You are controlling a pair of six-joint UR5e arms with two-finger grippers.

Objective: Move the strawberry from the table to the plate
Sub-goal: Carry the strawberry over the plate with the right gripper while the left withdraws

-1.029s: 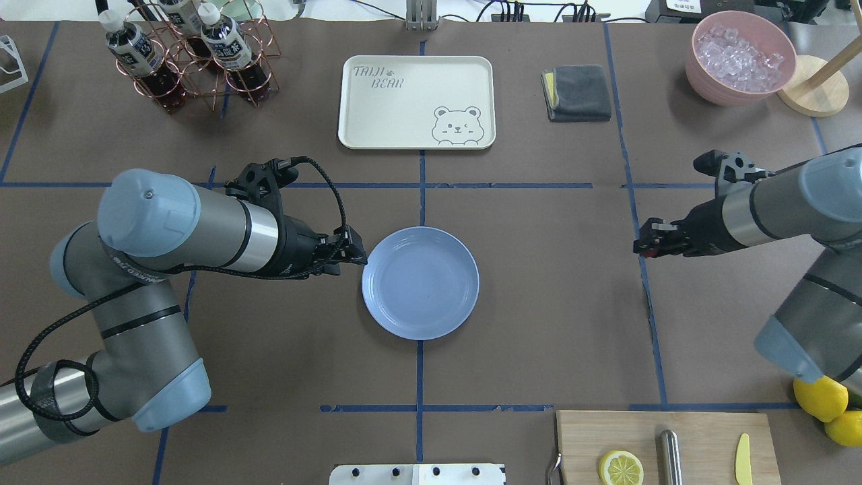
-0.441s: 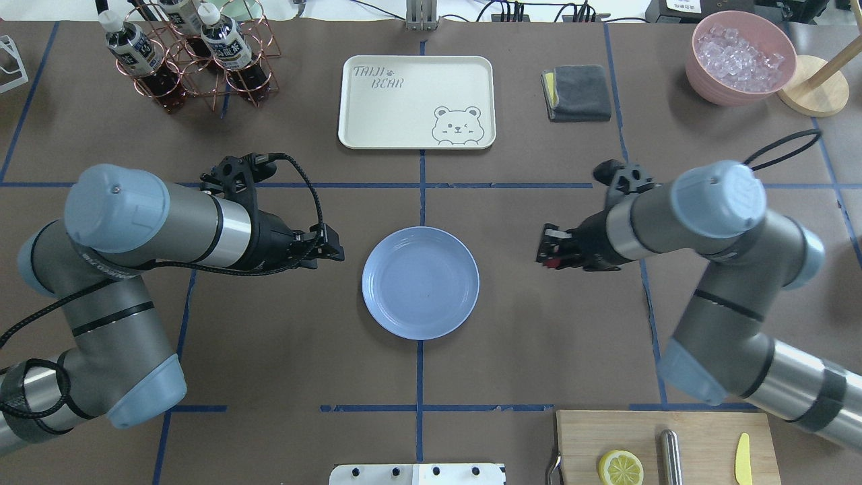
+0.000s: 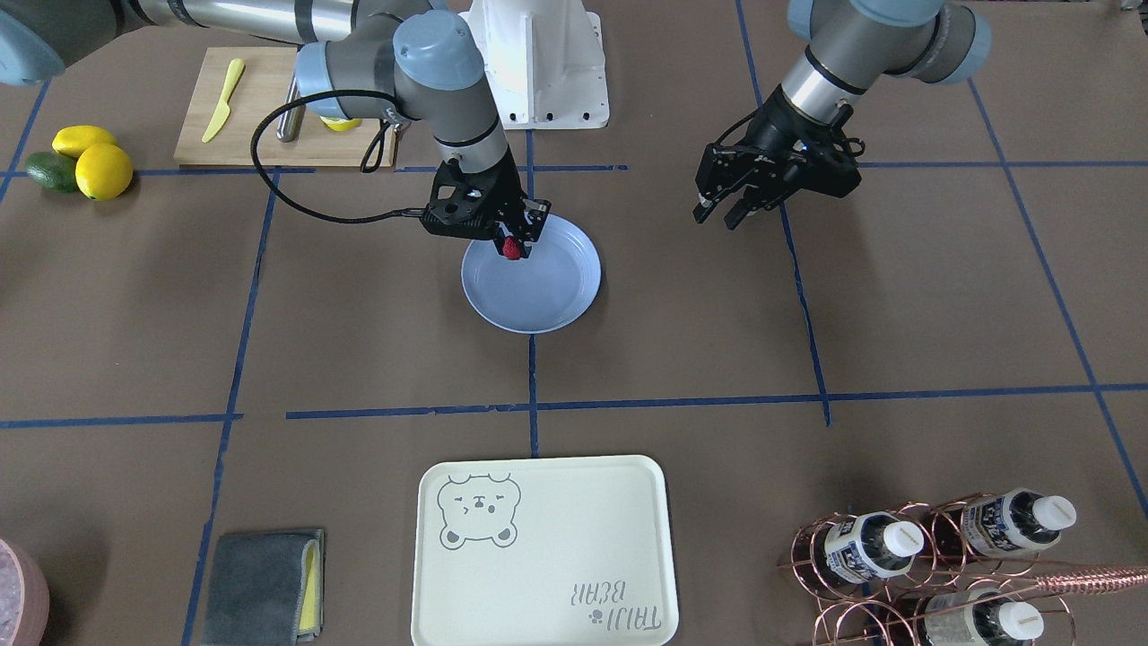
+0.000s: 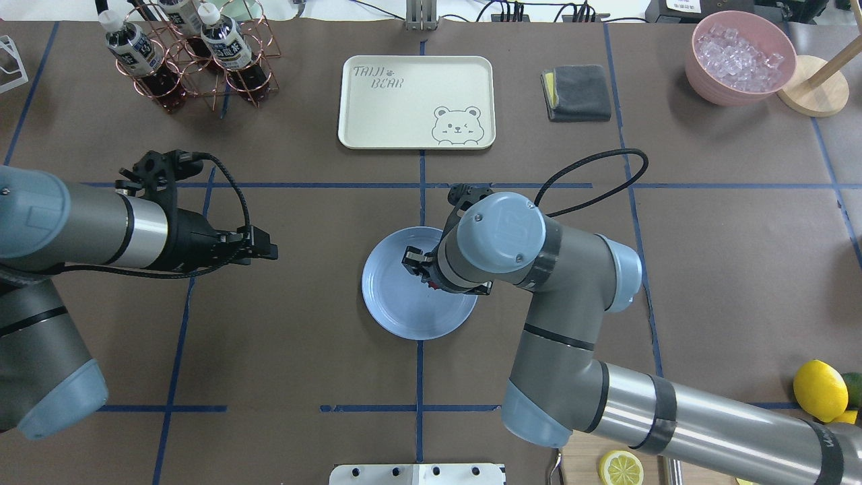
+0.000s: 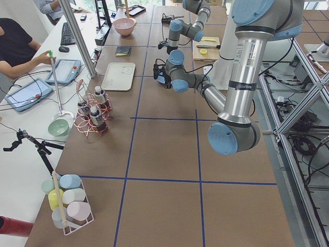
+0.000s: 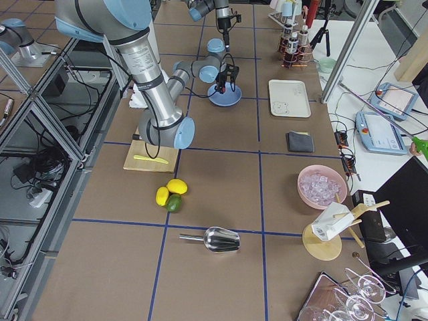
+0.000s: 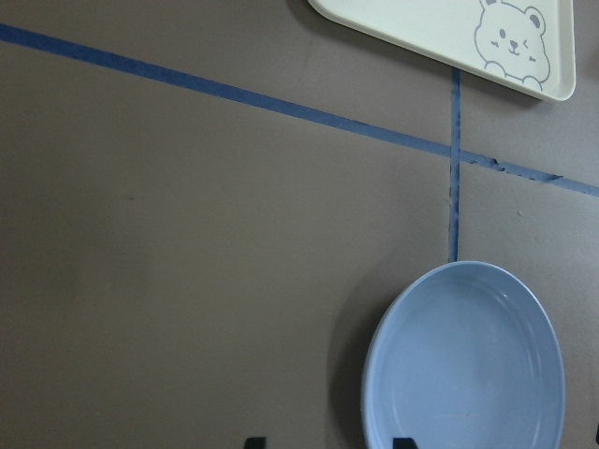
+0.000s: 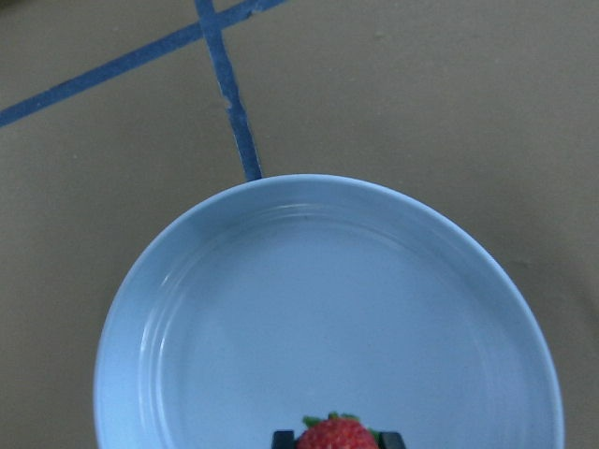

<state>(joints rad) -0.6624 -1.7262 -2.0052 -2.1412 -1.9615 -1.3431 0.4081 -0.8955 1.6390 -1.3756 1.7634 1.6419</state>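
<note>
While over the plate [image 3: 560, 301], right gripper [image 3: 513, 240] pinches strawberry [image 8: 337, 436] | left gripper [image 3: 717, 215] spread, empty

bear tray [image 4: 404, 108] | grey cloth [image 4: 580, 93] | pink ice bowl [image 4: 707, 91] | bottles [image 4: 226, 42] | lemons [image 3: 103, 170]

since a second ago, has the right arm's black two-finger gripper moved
Yes. In the overhead view the right gripper went leftward, from the blue tape line at right to above the round light-blue plate, shut on the small red strawberry.

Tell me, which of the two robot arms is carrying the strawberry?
The right arm: its jaws grip the strawberry over the blue plate. The left arm has empty jaws.
</note>
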